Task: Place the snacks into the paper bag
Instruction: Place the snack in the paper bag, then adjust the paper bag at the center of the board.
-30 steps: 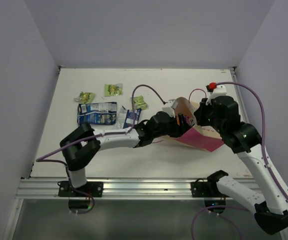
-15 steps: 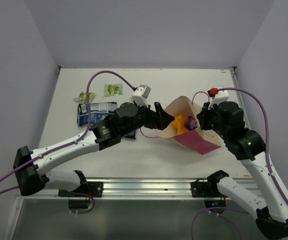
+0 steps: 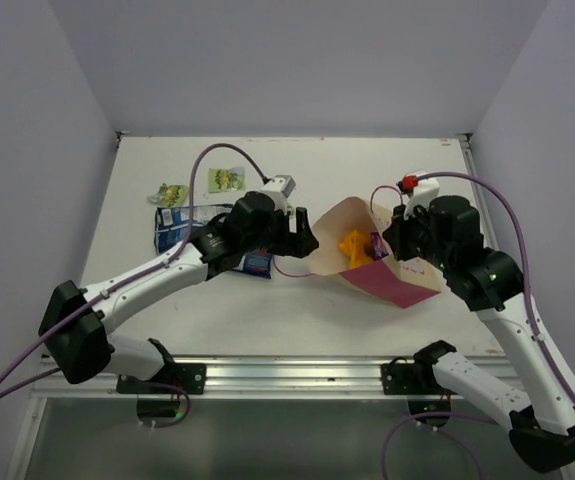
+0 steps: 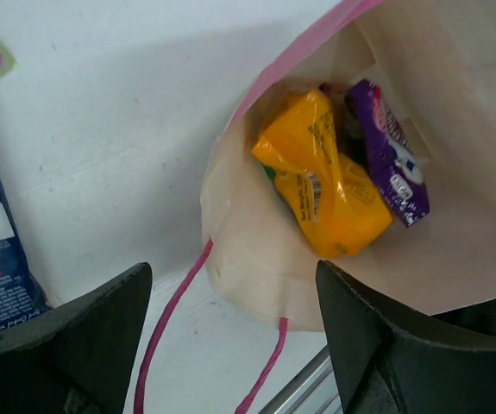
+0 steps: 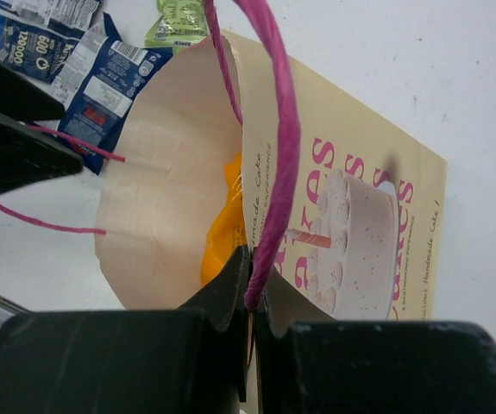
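The paper bag [image 3: 392, 280] lies on its side with its mouth facing left, cream with a pink side panel. An orange snack [image 3: 352, 246] and a purple snack [image 3: 376, 243] lie inside it, both plain in the left wrist view, the orange snack [image 4: 325, 181] beside the purple snack [image 4: 392, 155]. My left gripper [image 3: 305, 238] hovers just outside the bag's mouth, open and empty [image 4: 235, 345]. My right gripper [image 5: 252, 285] is shut on the bag's pink cord handle [image 5: 278, 129] at the upper rim and holds the mouth open. Two dark blue snacks [image 3: 189, 228] [image 3: 258, 263] lie to the left.
Two small green snacks [image 3: 174, 193] [image 3: 226, 179] lie at the back left of the white table [image 3: 367, 170]; a third green one [image 5: 178, 21] shows in the right wrist view beside the blue packets [image 5: 101, 86]. The bag's lower pink handle [image 4: 166, 336] trails on the table under my left gripper.
My left gripper has withdrawn leftward out of the bag's mouth, open, leaving the purple snack inside beside the orange one. The right gripper kept its hold and shifted slightly left.
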{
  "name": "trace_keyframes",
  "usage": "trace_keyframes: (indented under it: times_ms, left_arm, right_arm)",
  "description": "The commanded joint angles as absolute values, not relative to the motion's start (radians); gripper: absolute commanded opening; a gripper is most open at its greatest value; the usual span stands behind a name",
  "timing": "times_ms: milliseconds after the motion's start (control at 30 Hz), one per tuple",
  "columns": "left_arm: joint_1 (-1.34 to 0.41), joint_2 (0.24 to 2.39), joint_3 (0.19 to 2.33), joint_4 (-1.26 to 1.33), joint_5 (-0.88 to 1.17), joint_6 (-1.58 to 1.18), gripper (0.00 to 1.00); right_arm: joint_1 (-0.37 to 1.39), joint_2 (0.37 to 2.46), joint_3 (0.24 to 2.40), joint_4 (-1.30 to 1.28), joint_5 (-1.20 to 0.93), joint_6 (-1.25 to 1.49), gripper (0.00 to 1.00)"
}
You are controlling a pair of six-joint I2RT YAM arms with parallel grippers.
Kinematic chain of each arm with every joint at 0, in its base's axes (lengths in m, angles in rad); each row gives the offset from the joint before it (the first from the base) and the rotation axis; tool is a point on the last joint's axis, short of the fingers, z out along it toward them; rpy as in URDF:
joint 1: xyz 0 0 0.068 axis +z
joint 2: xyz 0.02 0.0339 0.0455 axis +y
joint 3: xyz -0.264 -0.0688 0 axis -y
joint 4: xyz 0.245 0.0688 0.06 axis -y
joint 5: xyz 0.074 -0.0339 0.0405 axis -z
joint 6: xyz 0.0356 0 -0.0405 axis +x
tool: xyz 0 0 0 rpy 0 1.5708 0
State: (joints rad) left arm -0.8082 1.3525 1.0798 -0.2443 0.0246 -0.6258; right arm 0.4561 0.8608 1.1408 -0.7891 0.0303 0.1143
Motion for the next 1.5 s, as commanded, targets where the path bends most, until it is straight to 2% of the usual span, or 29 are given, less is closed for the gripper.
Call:
trace_keyframes:
  times_ms: [0,133,233,333,400,433,467,533,800,867,967,1167,1267,1367,1467]
  left_arm:
    - [-0.811,1.405,1.036,-0.187,0.118,-0.62,0.8]
    - [-0.811,1.506,1.049,-0.135,0.101,-0.618,0.74]
    - [-0.811,1.581,1.092,-0.121,0.086,-0.62,0.64]
    - [-0.811,1.629,1.126,-0.115,0.12,-0.621,0.48]
    - [-0.813,1.643,1.129,-0.094,0.149,-0.624,0.32]
    - [-0.813,1.647,1.134,-0.098,0.155,-0.624,0.19]
    - [-0.813,1.644,1.14,-0.098,0.161,-0.624,0.11]
    - [-0.813,1.62,1.149,-0.115,0.164,-0.624,0.0]
    - [-0.816,1.546,1.452,-0.36,0.12,-0.558,0.0]
    - [-0.818,1.566,1.498,-0.391,0.081,-0.543,0.0]
    - [-0.81,1.624,1.587,-0.469,0.152,-0.538,0.0]
    - [-0.824,1.606,1.601,-0.456,0.207,-0.574,0.0]
    - [-0.834,1.578,1.591,-0.437,0.125,-0.578,0.0]
    - [-0.813,1.605,1.618,-0.476,0.189,-0.569,0.0]
    - [-0.81,1.6,1.586,-0.454,0.163,-0.58,0.0]
  right_arm:
    - [0.457,0.859,1.195,-0.724,-0.024,0.086,0.0]
    - [0.456,0.859,1.181,-0.716,-0.051,0.089,0.0]
    - [0.456,0.854,1.167,-0.706,-0.063,0.092,0.0]
    - [0.456,0.85,1.157,-0.693,-0.063,0.095,0.0]
    - [0.457,0.845,1.152,-0.681,-0.063,0.097,0.0]
    - [0.457,0.844,1.144,-0.672,-0.063,0.097,0.0]
    - [0.457,0.839,1.143,-0.669,-0.058,0.098,0.0]
    - [0.457,0.841,1.141,-0.666,-0.011,0.098,0.0]
    - [0.457,0.833,1.134,-0.686,0.212,0.113,0.0]
    - [0.456,0.816,1.108,-0.654,0.235,0.117,0.0]
    - [0.456,0.811,1.089,-0.643,0.248,0.127,0.0]
    - [0.456,0.822,1.098,-0.629,0.267,0.103,0.0]
    - [0.457,0.845,1.098,-0.62,0.307,0.089,0.0]
    - [0.457,0.876,1.115,-0.626,0.285,0.094,0.0]
    - [0.456,0.884,1.137,-0.621,0.272,0.101,0.0]
